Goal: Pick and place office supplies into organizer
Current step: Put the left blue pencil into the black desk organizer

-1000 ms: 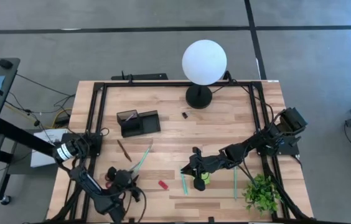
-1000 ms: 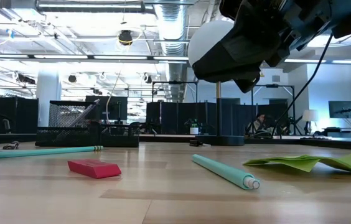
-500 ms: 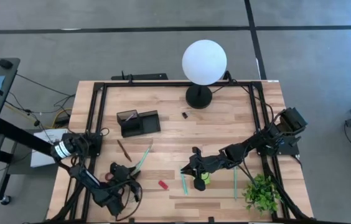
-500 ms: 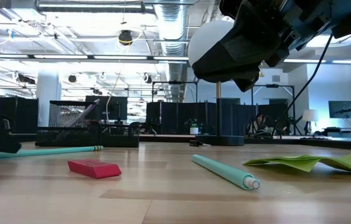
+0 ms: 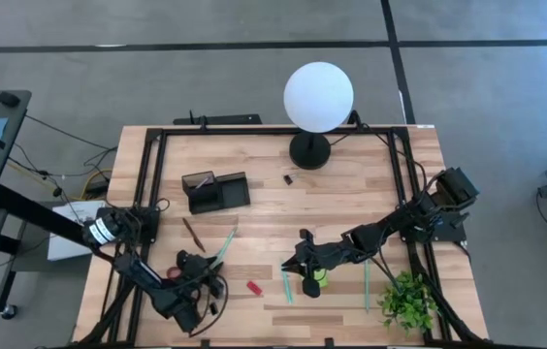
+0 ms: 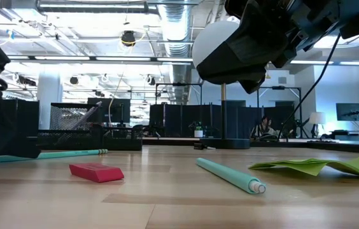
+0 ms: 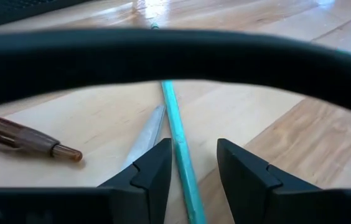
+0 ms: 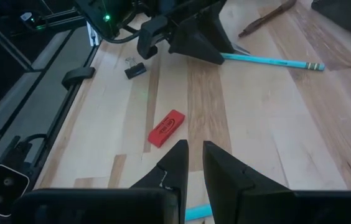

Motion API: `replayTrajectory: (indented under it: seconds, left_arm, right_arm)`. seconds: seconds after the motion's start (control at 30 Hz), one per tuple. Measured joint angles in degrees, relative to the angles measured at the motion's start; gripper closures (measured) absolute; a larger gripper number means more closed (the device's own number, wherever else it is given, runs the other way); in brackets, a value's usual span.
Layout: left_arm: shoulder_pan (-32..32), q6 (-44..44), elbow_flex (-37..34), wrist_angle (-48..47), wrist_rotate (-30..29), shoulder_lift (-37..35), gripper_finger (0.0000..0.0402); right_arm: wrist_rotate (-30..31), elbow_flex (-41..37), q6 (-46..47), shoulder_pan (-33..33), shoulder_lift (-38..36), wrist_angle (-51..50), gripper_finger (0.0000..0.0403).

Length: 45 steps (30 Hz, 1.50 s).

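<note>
My left gripper (image 7: 194,171) is open near the table's front left. It sits low over the wood, with its fingers on either side of a thin teal pencil (image 7: 177,134) (image 5: 223,247); I cannot tell if they touch it. The scissors' blade (image 7: 147,134) and a brown pen (image 7: 20,134) lie beside the pencil. My right gripper (image 8: 194,163) hovers at mid-table, its fingers a narrow gap apart and holding nothing. It is above a teal pen (image 5: 287,284) and the lime-green sticky notes (image 5: 320,279). The black organizer (image 5: 217,191) stands at the far left, and a red eraser (image 5: 252,287) lies between the arms.
A white globe lamp (image 5: 319,95) on a round black base (image 5: 309,152) stands at the far edge. A small plant (image 5: 409,302) is at the front right. A second teal pen (image 5: 367,281) lies near the plant, a black clip (image 8: 135,70) lies beside my left arm, and another (image 5: 289,178) near the lamp.
My left gripper has come down and moved toward the far edge, onto the teal pencil. In the low view it has entered from the left. My right gripper and the supplies have stayed where they were.
</note>
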Motion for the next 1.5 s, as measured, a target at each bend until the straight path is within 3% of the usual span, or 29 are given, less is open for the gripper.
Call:
replayTrajectory:
  seconds: [0.43, 0.63, 0.73, 0.97, 1.1, 1.2, 1.5]
  left_arm:
    - [3.3, 1.9, 0.8, 1.7, 0.7, -0.1, 0.0276]
    - [6.1, 10.8, 5.6, -5.3, 7.7, 0.0, 0.0276]
    - [7.2, 13.1, 6.0, -4.8, 8.0, -0.1, 0.0276]
    - [6.9, 10.5, 5.8, -3.9, 5.9, 0.8, 0.0276]
    - [5.4, 6.4, 7.1, -5.1, 1.2, 4.6, 0.0276]
    - [5.3, 3.0, 9.9, -10.0, 4.1, 4.8, 0.0276]
    - [3.5, 3.5, 11.4, -9.7, 3.8, 6.5, 0.0276]
  right_arm:
    - [0.0, 0.0, 0.0, 0.0, 0.0, 0.0, 0.036]
    - [0.0, 0.0, 0.0, 0.0, 0.0, 0.2, 0.036]
    - [0.0, 0.0, 0.0, 0.0, 0.0, 0.2, 0.036]
    - [0.0, 0.0, 0.0, 0.6, 0.0, 0.1, 0.036]
    - [0.0, 0.0, 0.0, 1.3, 0.0, 0.1, 0.036]
    - [0.0, 0.0, 0.0, 2.1, 0.0, 0.2, 0.036]
    - [0.0, 0.0, 0.0, 2.7, 0.0, 0.0, 0.036]
